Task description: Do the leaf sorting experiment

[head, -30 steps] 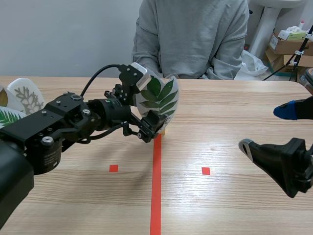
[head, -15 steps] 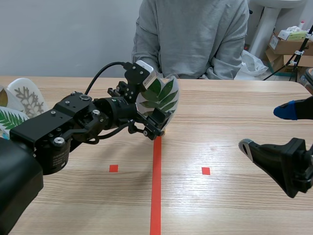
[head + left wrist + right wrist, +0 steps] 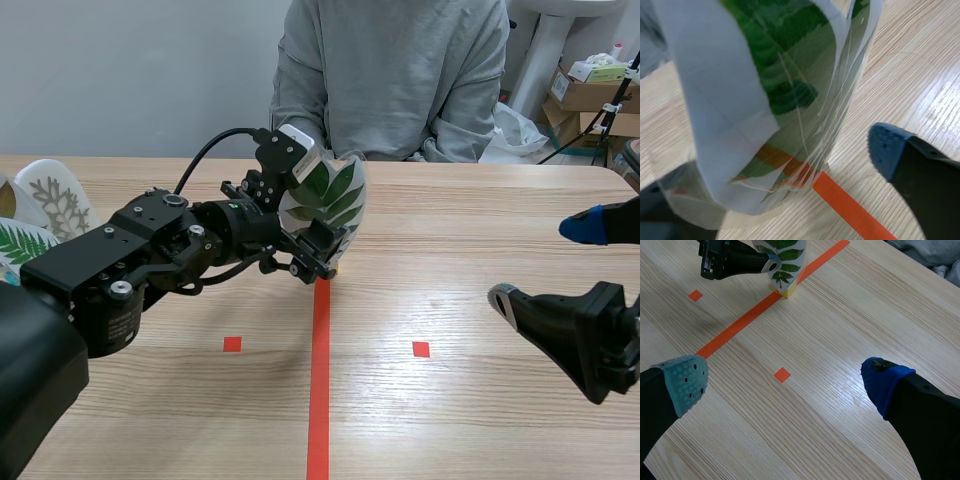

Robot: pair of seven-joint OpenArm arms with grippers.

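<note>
- On the surface (image 3: pixel 480 240): leaf card (image 3: pixel 338 190) stands upright on the red line (image 3: pixel 318 380), in its yellow stand (image 3: pixel 785 290).
- My left hand (image 3: pixel 308 200): open, straddling the card, blue pad (image 3: pixel 890 150) just clear (no grip yet); holding still and closing.
- My right hand (image 3: pixel 786 382): open, empty, well apart.

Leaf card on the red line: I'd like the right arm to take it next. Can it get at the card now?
Probably yes: the right gripper is open and only table lies between it and the leaf card, though the left gripper straddles the card.
</note>
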